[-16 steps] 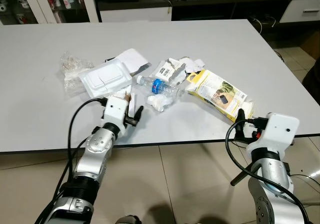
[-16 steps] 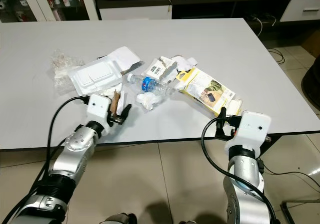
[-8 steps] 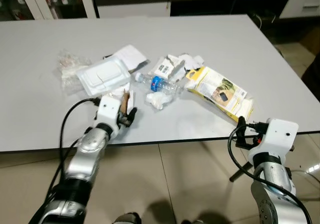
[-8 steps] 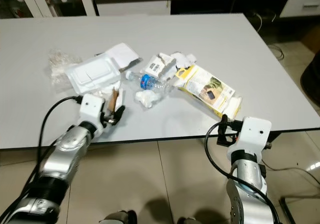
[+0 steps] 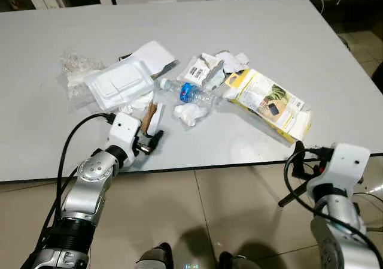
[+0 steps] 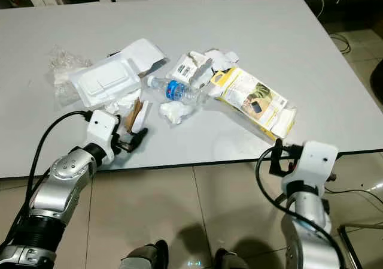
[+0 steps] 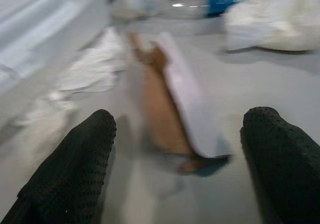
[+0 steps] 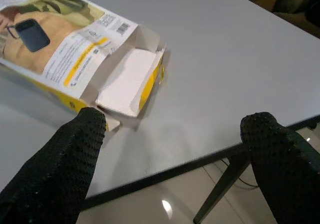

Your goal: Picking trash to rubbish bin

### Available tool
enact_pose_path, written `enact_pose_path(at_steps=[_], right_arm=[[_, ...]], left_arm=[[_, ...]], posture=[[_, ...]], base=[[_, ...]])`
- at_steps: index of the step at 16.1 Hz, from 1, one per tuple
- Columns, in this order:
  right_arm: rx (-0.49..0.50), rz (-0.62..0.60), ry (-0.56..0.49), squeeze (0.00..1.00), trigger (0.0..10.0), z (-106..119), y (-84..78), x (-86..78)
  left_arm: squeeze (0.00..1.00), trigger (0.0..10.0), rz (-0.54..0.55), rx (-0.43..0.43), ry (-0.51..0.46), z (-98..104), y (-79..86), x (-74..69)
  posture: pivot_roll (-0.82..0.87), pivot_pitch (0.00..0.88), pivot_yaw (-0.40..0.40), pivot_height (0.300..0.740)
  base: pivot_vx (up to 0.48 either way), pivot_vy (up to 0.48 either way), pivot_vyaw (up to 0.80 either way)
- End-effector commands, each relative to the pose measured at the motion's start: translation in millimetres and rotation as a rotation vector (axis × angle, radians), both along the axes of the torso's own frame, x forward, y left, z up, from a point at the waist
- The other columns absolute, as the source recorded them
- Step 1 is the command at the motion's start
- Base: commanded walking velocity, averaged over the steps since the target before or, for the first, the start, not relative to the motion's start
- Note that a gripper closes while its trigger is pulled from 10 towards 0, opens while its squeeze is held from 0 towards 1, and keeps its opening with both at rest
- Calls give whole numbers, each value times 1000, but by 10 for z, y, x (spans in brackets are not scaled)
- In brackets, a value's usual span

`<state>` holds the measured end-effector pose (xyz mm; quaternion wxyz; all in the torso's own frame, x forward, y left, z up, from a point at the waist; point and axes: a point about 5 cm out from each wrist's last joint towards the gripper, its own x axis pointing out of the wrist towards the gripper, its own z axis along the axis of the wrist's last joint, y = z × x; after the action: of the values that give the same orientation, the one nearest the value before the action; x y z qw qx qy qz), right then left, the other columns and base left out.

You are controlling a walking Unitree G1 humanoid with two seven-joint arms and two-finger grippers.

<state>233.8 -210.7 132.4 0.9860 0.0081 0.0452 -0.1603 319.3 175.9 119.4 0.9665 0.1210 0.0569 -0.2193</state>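
A small brown and white scrap of card (image 7: 167, 114), long and thin, torn at one end, resting on the grey tabletop (image 5: 299, 53) near the front edge. Just behind it, a white foam box (image 5: 119, 86), a crinkly clear bag (image 5: 75, 71) and a flat white paper (image 5: 152, 54). Beside it, a white tissue ball (image 5: 190, 114) and a squashed clear bottle with a blue label (image 5: 187, 94). Further along, crumpled white wrappers (image 5: 206, 71) and a yellow box (image 5: 272, 104) with one end flap hanging open.

Left pincer (image 7: 180, 149) low over the tabletop, fingers (image 7: 75, 169) spread wide, one on each side of the scrap, not touching it, holding nothing.

Right pincer (image 8: 175, 149) at the tabletop's front edge, near the open end of the yellow box, fingers spread wide too, nothing between them.
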Motion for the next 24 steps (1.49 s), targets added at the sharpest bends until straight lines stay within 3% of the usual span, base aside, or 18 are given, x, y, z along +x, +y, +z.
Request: enact_pose_path(at_steps=[1,2,7,10,14,18,21,24], right_arm=[[8,-5,12,0,10000,-12,-43,-7],[2,-9,5,0,10000,11,-93,15],[1,2,6,0,10000,-2,-73,41],[0,3,10,0,10000,-8,-104,38],[-7,28,-22,0,10000,81,-177,90],[-53,47,-136,0,10000,388,-275,234],[-63,72,-185,0,10000,562,-244,340],[-19,104,-199,0,10000,587,-174,425]], left_arm=[[0,10000,-46,12,37,-65,-26,-52],[0,10000,-120,-48,99,-81,-64,-50],[0,10000,-265,-166,143,-9,-101,-117],[0,10000,-392,-263,181,80,-221,-172],[0,10000,-425,-271,165,153,-265,-150],[0,10000,-446,-258,186,145,-253,-200],[0,10000,-437,-255,193,131,-233,-200],[0,10000,-444,-254,201,120,-240,-236]], posture=[[160,226,22,740],[168,223,20,740],[174,221,21,740],[172,220,21,740],[172,223,24,740],[178,231,34,740],[189,235,38,740],[196,235,37,740]], base=[[0,0,0],[0,0,0],[0,0,0],[0,0,0],[0,0,0],[0,0,0],[0,0,0],[0,0,0]])
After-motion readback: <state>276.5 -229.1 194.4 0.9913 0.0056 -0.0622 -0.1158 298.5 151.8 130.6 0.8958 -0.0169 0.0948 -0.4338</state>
